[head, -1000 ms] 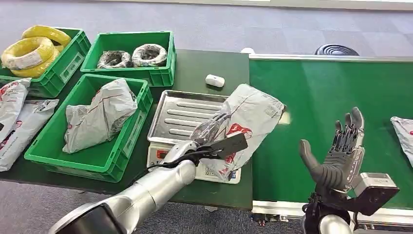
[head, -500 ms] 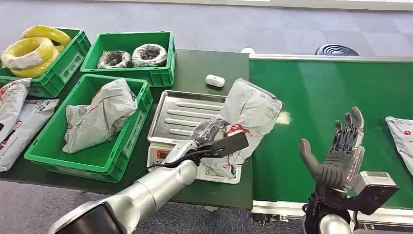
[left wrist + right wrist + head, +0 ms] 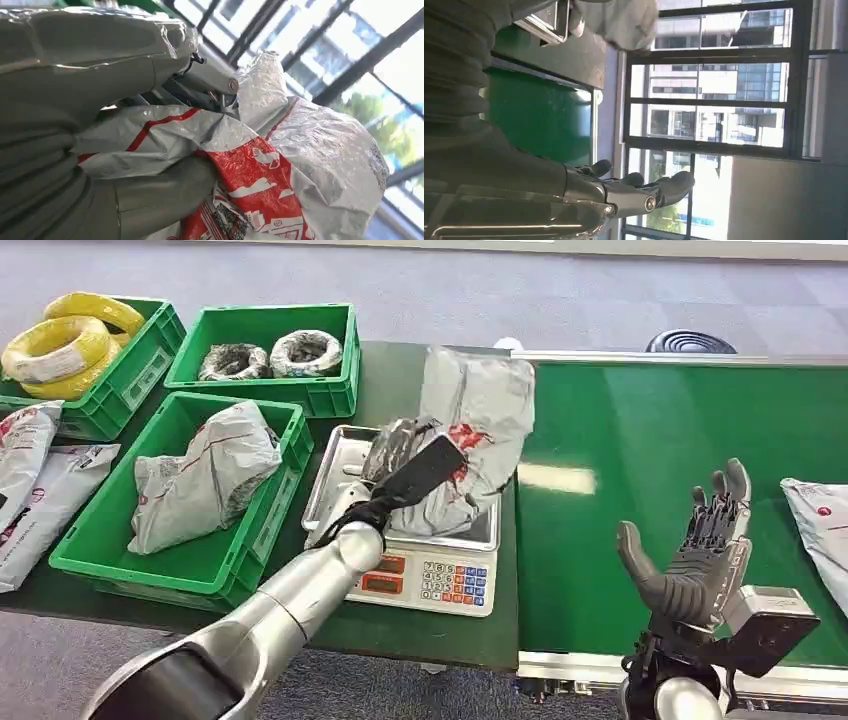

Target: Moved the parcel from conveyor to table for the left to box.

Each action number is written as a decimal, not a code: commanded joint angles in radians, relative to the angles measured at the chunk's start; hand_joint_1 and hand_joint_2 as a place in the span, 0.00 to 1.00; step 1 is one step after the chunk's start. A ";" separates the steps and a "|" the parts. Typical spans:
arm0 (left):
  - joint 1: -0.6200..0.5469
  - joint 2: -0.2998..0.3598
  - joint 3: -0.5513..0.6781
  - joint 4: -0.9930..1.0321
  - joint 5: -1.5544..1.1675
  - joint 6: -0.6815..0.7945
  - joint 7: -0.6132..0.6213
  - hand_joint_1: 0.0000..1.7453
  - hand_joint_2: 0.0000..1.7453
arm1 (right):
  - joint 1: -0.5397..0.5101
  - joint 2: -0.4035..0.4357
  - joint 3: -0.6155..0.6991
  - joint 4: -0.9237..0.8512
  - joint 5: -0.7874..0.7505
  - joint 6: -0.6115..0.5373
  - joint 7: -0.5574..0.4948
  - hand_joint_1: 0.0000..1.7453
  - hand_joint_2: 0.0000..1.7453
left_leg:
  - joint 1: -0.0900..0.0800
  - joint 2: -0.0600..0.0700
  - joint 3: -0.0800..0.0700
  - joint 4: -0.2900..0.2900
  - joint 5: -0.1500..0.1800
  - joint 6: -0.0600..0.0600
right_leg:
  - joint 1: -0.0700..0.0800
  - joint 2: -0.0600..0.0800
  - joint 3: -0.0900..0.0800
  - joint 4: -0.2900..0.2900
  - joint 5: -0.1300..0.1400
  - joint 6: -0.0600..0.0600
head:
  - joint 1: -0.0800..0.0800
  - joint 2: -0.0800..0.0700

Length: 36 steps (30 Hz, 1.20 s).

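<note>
A parcel-sorting workstation is suggested, a green conveyor belt [image 3: 660, 440] set just beside a dark table [image 3: 420, 380], a weighing scale [image 3: 425, 575] near the belt, green crates [image 3: 265, 340] placed further off, grey mailing bags [image 3: 200, 475] seen in one.

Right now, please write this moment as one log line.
left hand: holds parcel above scale | right hand: open, over conveyor
</note>
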 commanded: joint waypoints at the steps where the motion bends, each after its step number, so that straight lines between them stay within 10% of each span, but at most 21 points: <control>1: 0.119 0.230 0.366 -0.396 -0.203 0.117 0.055 1.00 1.00 | 0.063 -0.004 -0.042 0.004 -0.020 -0.012 -0.007 0.00 1.00 | 0.000 0.008 0.003 -0.002 -0.001 -0.001 | 0.000 0.007 0.000 -0.001 0.001 -0.001 | 0.000 0.000; 14: 0.404 0.469 0.834 -0.358 -0.352 -0.007 0.112 1.00 1.00 | 0.213 0.044 -0.121 -0.117 -0.004 0.015 0.001 0.00 1.00 | 0.000 0.014 0.005 -0.005 -0.002 -0.002 | 0.001 0.011 -0.001 -0.001 -0.001 -0.003 | 0.000 0.000; 15: 0.421 0.479 0.848 -0.348 -0.343 -0.028 0.108 0.91 1.00 | 0.209 0.045 -0.128 -0.117 -0.003 0.021 0.005 0.00 1.00 | 0.000 0.013 0.004 -0.004 -0.002 -0.002 | 0.000 0.010 -0.002 -0.001 -0.002 -0.003 | 0.000 0.000; 16: 0.437 0.490 0.852 -0.340 -0.334 -0.067 0.111 0.22 1.00 | 0.207 0.045 -0.137 -0.116 -0.001 0.023 0.008 0.00 1.00 | 0.000 0.014 0.005 -0.005 -0.002 -0.002 | 0.000 0.012 -0.001 -0.002 -0.001 -0.003 | 0.000 0.000; 17: 0.450 0.494 0.859 -0.341 -0.326 -0.076 0.106 0.22 1.00 | 0.207 0.042 -0.141 -0.116 -0.002 0.026 0.009 0.00 1.00 | 0.000 0.014 0.005 -0.005 -0.002 -0.002 | 0.000 0.011 -0.001 -0.002 -0.001 -0.003 | 0.000 0.000; 18: 0.469 0.487 0.879 -0.361 -0.252 -0.136 0.070 0.00 1.00 | 0.209 0.042 -0.150 -0.117 -0.005 0.029 0.008 0.00 1.00 | 0.000 0.012 0.003 -0.004 -0.002 -0.002 | 0.000 0.010 -0.002 -0.001 -0.002 -0.003 | 0.000 0.000; 26: 0.672 0.414 0.958 -0.652 0.072 -0.253 -0.100 0.00 1.00 | 0.245 0.052 -0.183 -0.121 -0.017 0.061 -0.022 0.00 1.00 | 0.000 0.011 0.003 -0.004 -0.002 -0.002 | 0.001 0.009 -0.001 -0.002 -0.002 -0.003 | 0.000 0.000; 36: 0.904 0.211 0.908 -1.219 0.319 0.024 -0.499 0.00 1.00 | 0.208 0.043 -0.153 -0.054 -0.020 0.079 0.005 0.00 1.00 | 0.001 0.010 0.000 -0.003 -0.004 -0.003 | 0.001 0.008 -0.004 -0.002 -0.002 -0.002 | 0.000 0.000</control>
